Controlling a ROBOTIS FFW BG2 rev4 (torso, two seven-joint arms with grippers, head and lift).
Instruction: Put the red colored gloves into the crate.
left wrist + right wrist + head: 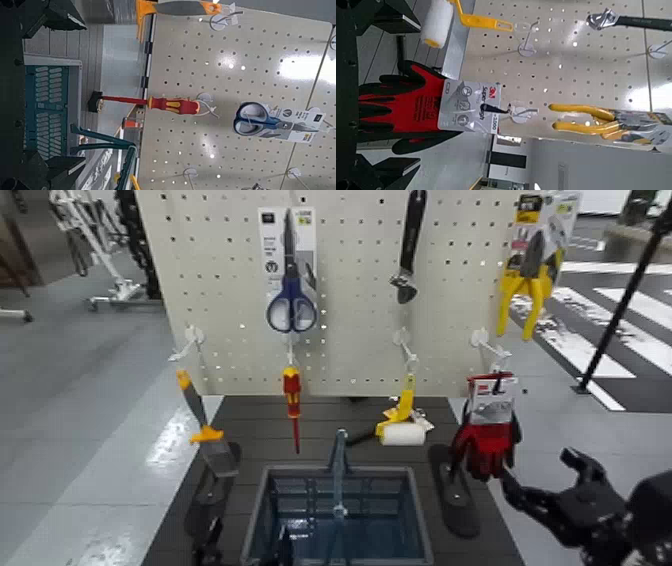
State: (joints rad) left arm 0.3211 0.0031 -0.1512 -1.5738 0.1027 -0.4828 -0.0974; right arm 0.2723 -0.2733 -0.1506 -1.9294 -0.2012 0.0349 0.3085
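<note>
Hanging on the pegboard, gloves sit outside the crate; right gripper wide.

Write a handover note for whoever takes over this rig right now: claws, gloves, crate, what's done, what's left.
Left claw: low beside the crate, holding nothing that shows.
Right claw: open, low right of the red gloves, not touching them.
Gloves: hanging by their printed card on a pegboard hook, lower right of the board.
Crate: grey-blue basket on the dark table, front centre.
Done: nothing.
Left: grasp the gloves, lift them off the hook, drop them in the crate.
</note>
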